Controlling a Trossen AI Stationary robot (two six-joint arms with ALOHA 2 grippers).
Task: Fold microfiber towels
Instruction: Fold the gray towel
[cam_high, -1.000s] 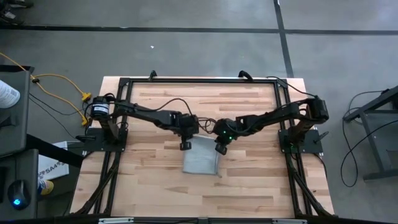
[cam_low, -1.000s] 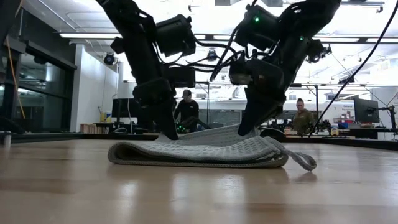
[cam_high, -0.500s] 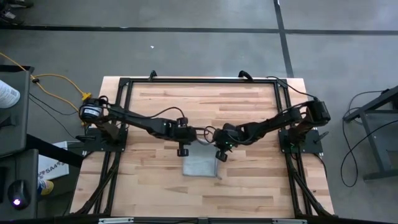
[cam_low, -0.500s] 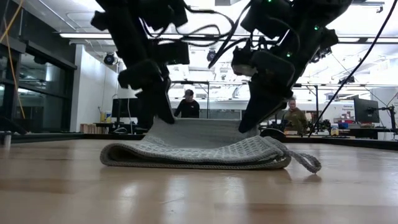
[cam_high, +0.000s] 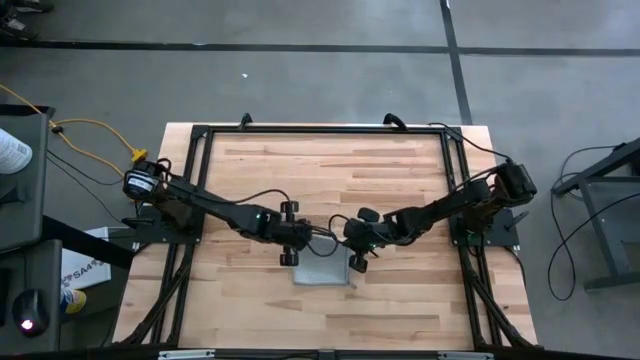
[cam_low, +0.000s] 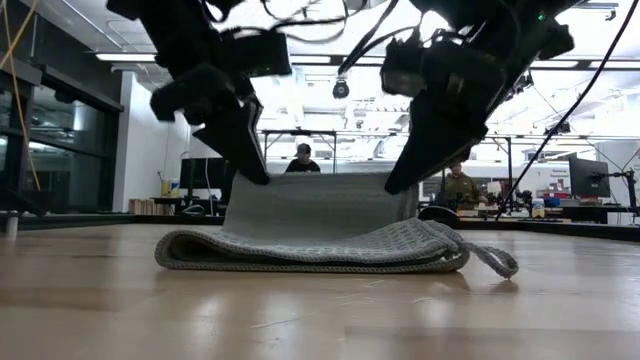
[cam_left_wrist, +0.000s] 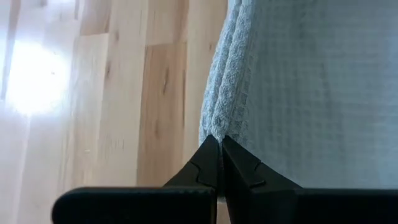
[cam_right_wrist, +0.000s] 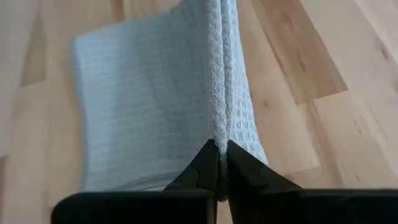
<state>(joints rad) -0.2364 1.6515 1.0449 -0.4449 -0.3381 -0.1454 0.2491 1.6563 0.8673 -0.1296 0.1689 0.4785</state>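
Observation:
The light grey-blue ribbed towel (cam_high: 322, 270) lies folded at the table's middle. Its lower layers (cam_low: 310, 250) rest flat on the wood, and a loose strip (cam_low: 495, 262) sticks out at their right. An upper flap (cam_low: 320, 203) stands up from them, stretched between my two grippers. My left gripper (cam_high: 291, 252) is shut on the flap's left top corner. My right gripper (cam_high: 356, 260) is shut on its right top corner. Both also show in the low view, the left gripper (cam_low: 252, 168) and the right gripper (cam_low: 402, 178). My left gripper pinches the raised flap's left corner (cam_left_wrist: 214, 132) between its two fingers, at the cloth's edge, at least two layers together. The fingers slant down from above and from the table's left. The flap hangs upright below them, and its foot joins the layers on the table. My right gripper pinches the raised flap's right corner (cam_right_wrist: 221, 138) between its two fingers, at the cloth's edge, two layers side by side. The fingers slant down from above and from the table's right. The flap is drawn flat between the two grippers, and the towel's lower part lies on the table.
A black frame (cam_high: 320, 128) runs round the wooden tabletop (cam_high: 400, 310). Bare wood lies on all sides of the towel. Beyond the far edge the low view shows a room with people (cam_low: 302, 165) at desks.
Both grippers have gone toward the table's near edge and a little up, staying shut on the towel's two corners. The held edge has lifted off the pile and now stands as a tall upright flap. The lower layers have stayed on the table.

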